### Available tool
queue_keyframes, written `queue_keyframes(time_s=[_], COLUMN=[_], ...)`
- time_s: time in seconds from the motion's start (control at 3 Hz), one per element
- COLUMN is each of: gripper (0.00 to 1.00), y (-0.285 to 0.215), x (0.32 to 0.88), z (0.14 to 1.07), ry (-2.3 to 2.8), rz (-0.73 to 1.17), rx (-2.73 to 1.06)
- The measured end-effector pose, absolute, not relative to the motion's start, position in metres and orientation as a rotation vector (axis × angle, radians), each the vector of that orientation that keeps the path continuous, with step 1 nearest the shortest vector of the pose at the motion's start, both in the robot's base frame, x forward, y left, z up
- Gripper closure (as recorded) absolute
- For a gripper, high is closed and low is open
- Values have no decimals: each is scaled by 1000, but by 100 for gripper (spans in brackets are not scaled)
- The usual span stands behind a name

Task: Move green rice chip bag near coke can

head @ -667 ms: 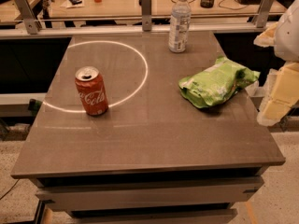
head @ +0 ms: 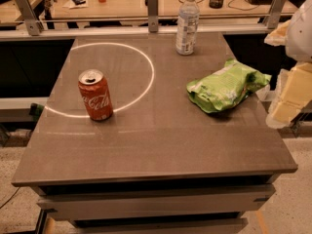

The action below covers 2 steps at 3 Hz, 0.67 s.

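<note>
Where table (head: 161,140) ends rightward, end effector (head: 285,104) hovers.

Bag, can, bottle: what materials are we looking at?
Green rice chip bag: looks like thin foil or plastic film, crinkled, slight sheen. Coke can: likely painted metal, silver top. Bottle: clear plastic, white cap. Claw, off the right edge of the table, beside the bag: cream, probably plastic.

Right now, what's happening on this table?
A robot is set to move the green chip bag near the coke can. Its tool hangs just off the table at its right edge, close to the bag but not touching it. The can stands far across on the left; a water bottle stands at the back.
</note>
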<state>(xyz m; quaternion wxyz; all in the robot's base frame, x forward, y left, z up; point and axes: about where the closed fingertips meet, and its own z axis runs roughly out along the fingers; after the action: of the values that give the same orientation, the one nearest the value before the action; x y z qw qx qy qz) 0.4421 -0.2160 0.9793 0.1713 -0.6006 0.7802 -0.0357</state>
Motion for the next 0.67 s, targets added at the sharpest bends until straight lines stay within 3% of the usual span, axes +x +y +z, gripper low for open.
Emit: queue_keyframes(time_s=[0.67], gripper=[0], y=[-221], x=[484], z=[971], ry=[2108], rz=[-41], rx=[-1693])
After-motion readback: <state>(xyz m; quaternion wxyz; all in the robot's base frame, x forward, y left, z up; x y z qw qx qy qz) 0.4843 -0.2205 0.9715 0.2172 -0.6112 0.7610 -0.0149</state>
